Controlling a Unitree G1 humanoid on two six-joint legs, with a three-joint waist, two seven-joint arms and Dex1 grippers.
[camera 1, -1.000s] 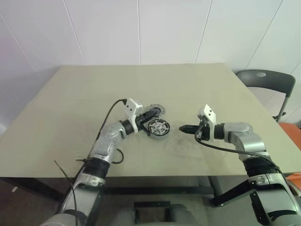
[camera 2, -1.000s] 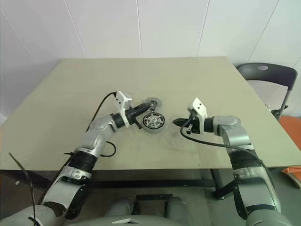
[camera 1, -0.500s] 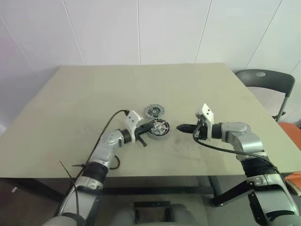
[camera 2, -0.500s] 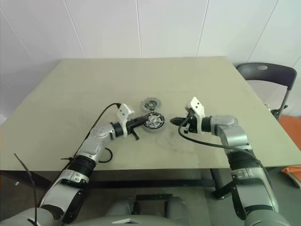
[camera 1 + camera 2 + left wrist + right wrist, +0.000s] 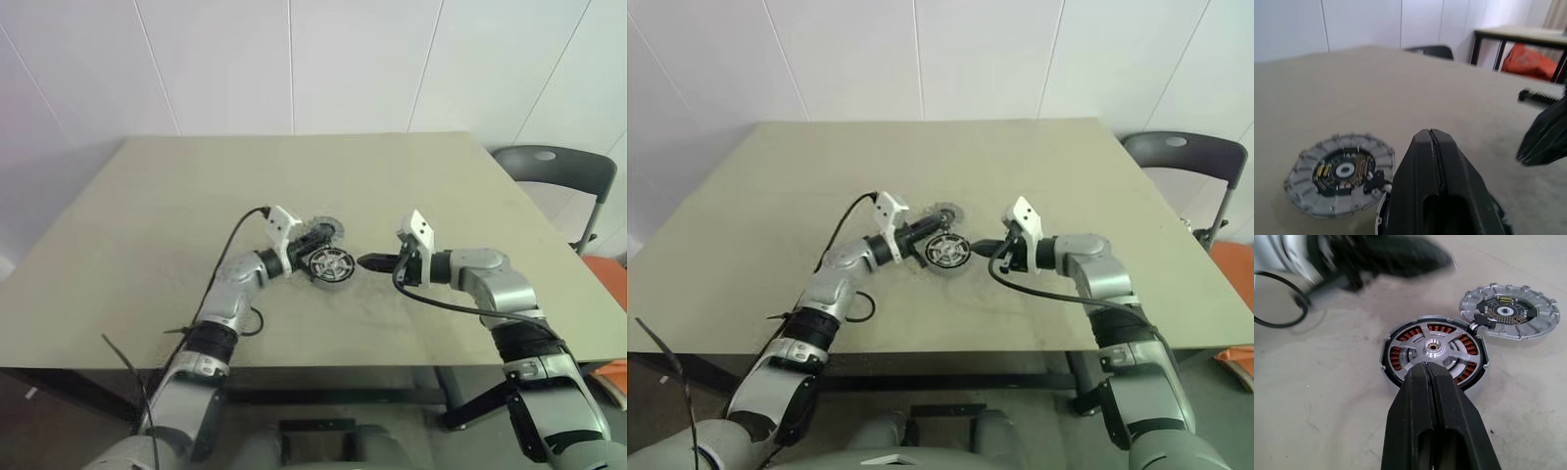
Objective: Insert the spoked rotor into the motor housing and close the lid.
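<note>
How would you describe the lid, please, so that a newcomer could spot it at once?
Near the middle of the beige table sit two round metal parts. The lid is the flat grey disc with a ribbed rim and dark centre, touching the motor housing, which shows copper windings under silver spokes.

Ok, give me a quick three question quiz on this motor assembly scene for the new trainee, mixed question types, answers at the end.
1. True or false: the spoked rotor already sits inside the motor housing.
2. Where is the lid? A) closed over the housing B) lying on the table beside the housing, dark centre facing up C) held in the right gripper
3. Fill in: the left gripper and the right gripper are both ____, holding nothing.

Key: 1 true; 2 B; 3 shut
</note>
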